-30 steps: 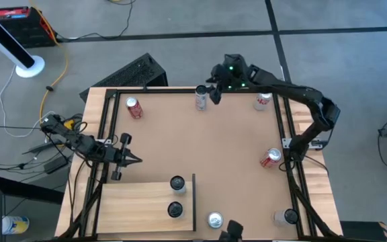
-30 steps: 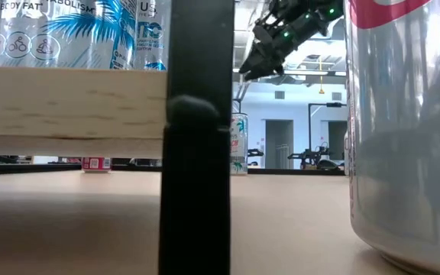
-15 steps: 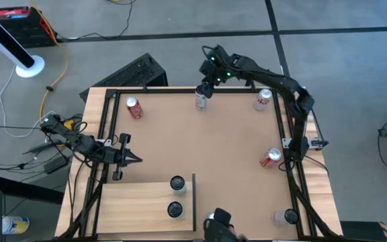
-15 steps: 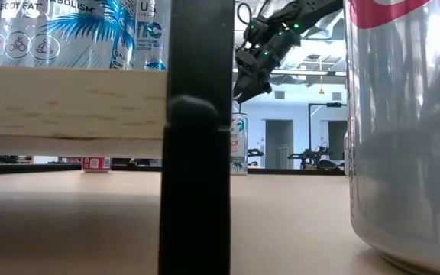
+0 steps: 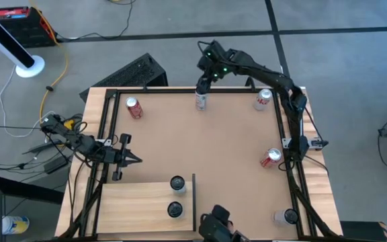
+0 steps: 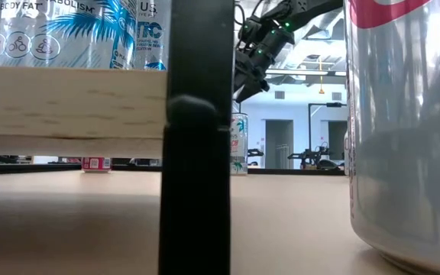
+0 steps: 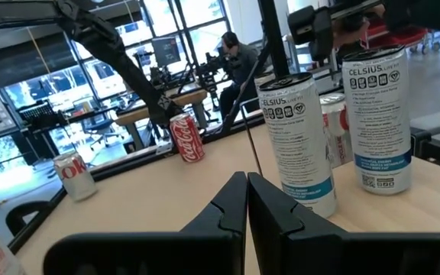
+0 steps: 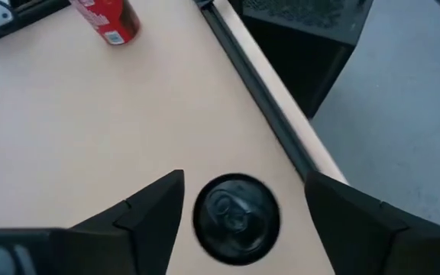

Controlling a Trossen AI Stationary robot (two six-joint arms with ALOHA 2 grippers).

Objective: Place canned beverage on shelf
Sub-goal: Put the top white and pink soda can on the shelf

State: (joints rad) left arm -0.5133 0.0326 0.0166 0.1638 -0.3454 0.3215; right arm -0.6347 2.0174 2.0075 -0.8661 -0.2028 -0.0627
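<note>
High view first, scanning from my left: my left gripper (image 5: 132, 159) sits by the left edge of the brown tabletop (image 5: 200, 144), its pointed fingers pinched together on nothing, just waiting. Below it lies the pale light-wood shelf (image 5: 133, 202) with visible grain and a thin black rail (image 5: 193, 200) along its right side, and I count two tall cylindrical cans with dark tops (image 5: 176, 195) standing on it, so part of the job looks done. A red can (image 5: 134, 108) lies near the far left corner. Moving right, here's the action: my right gripper (image 5: 203, 86) hovers directly above the upright white-and-red slim can (image 5: 201, 101) at the far edge, and in the right wrist view its dark fingers (image 8: 148, 211) are spread wide to either side of the can's round metal lid (image 8: 237, 218), not yet gripping. I judge this as the approach before a grasp; descent, closing, lifting and carrying to the shelf all remain. Farther right, another red can, a silver one and a dark-topped pale one wait near the right rail. Smooth aluminium all round, likely slippery.
</note>
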